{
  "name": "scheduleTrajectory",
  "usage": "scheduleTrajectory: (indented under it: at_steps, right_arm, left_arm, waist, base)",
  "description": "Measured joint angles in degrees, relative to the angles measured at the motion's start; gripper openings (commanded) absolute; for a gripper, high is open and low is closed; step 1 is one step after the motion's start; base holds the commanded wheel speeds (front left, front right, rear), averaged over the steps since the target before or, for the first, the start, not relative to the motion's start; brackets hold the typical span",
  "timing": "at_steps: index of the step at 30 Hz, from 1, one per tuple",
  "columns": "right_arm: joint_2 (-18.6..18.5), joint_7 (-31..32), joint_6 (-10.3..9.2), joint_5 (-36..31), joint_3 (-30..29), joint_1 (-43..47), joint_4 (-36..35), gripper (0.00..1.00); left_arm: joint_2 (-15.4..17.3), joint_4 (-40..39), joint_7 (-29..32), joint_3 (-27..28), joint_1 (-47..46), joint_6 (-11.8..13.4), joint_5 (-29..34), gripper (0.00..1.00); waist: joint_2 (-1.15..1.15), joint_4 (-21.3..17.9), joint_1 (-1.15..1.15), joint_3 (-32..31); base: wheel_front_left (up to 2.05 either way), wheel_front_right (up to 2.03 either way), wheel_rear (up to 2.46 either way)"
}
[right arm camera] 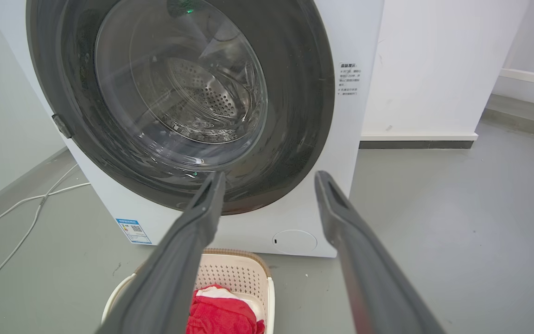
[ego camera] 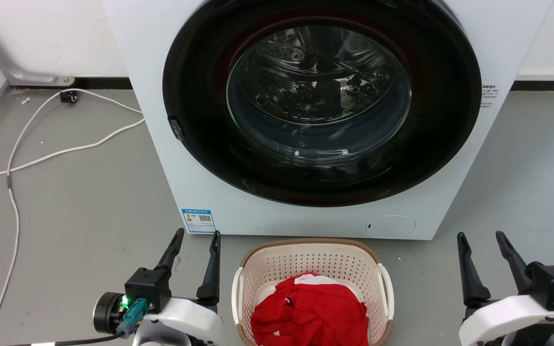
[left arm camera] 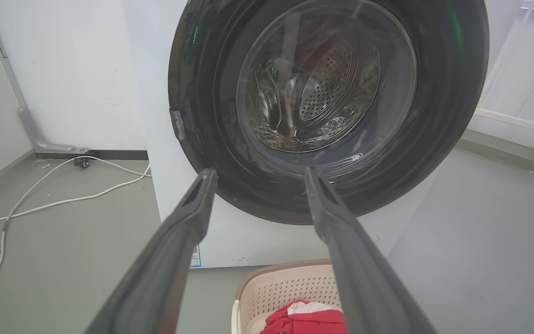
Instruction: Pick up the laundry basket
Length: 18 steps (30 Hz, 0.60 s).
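- The left gripper (ego camera: 198, 233) has its two dark fingers spread wide, with nothing between them; it grips nothing and touches nothing.
- The right gripper (ego camera: 480, 234) is the same, its fingers parted wide and empty, tips pointing toward the washer.
- The laundry basket (ego camera: 306, 262) sits on the grey floor (ego camera: 89, 216) between the two grippers. It is just beside the left gripper's inner finger and farther from the right gripper's fingers. Its white side handles face out toward each gripper, and neither is touched.
- A red garment (ego camera: 310, 312) with a little white on it lies heaped inside the basket, below the brown rim.
- In the left wrist view the basket lies low and partly behind the right-hand finger; in the right wrist view it lies low and partly behind the left-hand finger.
- Past the fingertips, just behind the basket's far rim, stands the white washer (ego camera: 200, 182). The perforated drum shows through its round dark-rimmed glass door (ego camera: 320, 101).
- Beyond the left gripper's outer finger, a white cable (ego camera: 65, 151) trails across the floor toward the wall.
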Motion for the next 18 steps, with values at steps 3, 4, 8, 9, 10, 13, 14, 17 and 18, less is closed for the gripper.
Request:
scheduleTrajectory:
  at_steps: [3, 4, 8, 9, 10, 13, 14, 17, 18]
  right_arm:
    - [0.0, -0.31, 0.07, -0.54, -0.07, 0.07, 0.01, 1.0]
    - [0.0, -0.37, 0.08, -0.82, -0.07, 0.13, 0.02, 1.0]
    - [0.0, -0.81, 0.08, -2.03, -0.09, 0.47, 0.05, 1.0]
    - [0.0, -0.88, 0.08, -2.11, -0.07, 0.47, 0.08, 1.0]
    - [0.0, -1.02, 0.08, -2.29, -0.08, 0.47, 0.11, 1.0]
    - [0.0, -1.37, 0.08, -2.85, -0.05, 0.48, 0.22, 1.0]
    - [0.0, -1.41, 0.08, -3.21, -0.05, 0.48, 0.3, 1.0]
    - [0.0, -1.85, 0.08, -3.82, -0.12, 0.48, 0.51, 1.0]
    - [0.0, -1.9, 0.08, -3.98, -0.09, 0.47, 0.64, 1.0]
  left_arm:
    - [-0.04, 0.04, -0.25, -0.08, 0.0, -0.04, 0.98, 1.0]
    - [-0.07, 0.04, -0.31, -0.1, 0.0, -0.05, 1.23, 1.0]
    - [-0.18, 0.05, -0.81, -0.12, 0.0, -0.11, 2.03, 1.0]
    - [-0.2, 0.07, -0.84, -0.13, 0.0, -0.15, 2.24, 1.0]
    - [-0.22, 0.11, -1.01, -0.13, 0.0, -0.19, 2.53, 1.0]
    - [-0.25, 0.46, -1.31, -0.23, 0.01, -0.37, 3.48, 1.0]
    - [-0.27, 0.49, -1.43, -0.27, 0.01, -0.44, 3.64, 1.0]
    - [-0.34, 0.76, -1.59, -0.33, 0.01, -0.56, 4.52, 1.0]
    - [-0.36, 0.86, -1.62, -0.3, 0.01, -0.56, 4.55, 1.0]
  waist:
    - [0.0, 0.05, 0.0, -0.04]
    - [0.0, 0.06, 0.0, -0.05]
    - [0.0, 0.11, 0.0, -0.09]
    - [0.0, 0.12, 0.0, -0.1]
    - [0.0, 0.12, 0.0, -0.12]
    - [0.0, 0.11, 0.0, -0.14]
    - [0.0, 0.11, 0.0, -0.14]
    - [0.0, 0.15, 0.0, -0.12]
    - [0.0, 0.16, 0.0, -0.13]
  base:
    - [0.0, 0.0, 0.0]
    - [0.0, 0.0, 0.0]
    - [0.0, 0.0, 0.0]
    - [0.0, 0.0, 0.0]
    - [0.0, 0.0, 0.0]
    - [0.0, 0.0, 0.0]
    - [0.0, 0.0, 0.0]
    - [0.0, 0.0, 0.0]
    - [0.0, 0.0, 0.0]
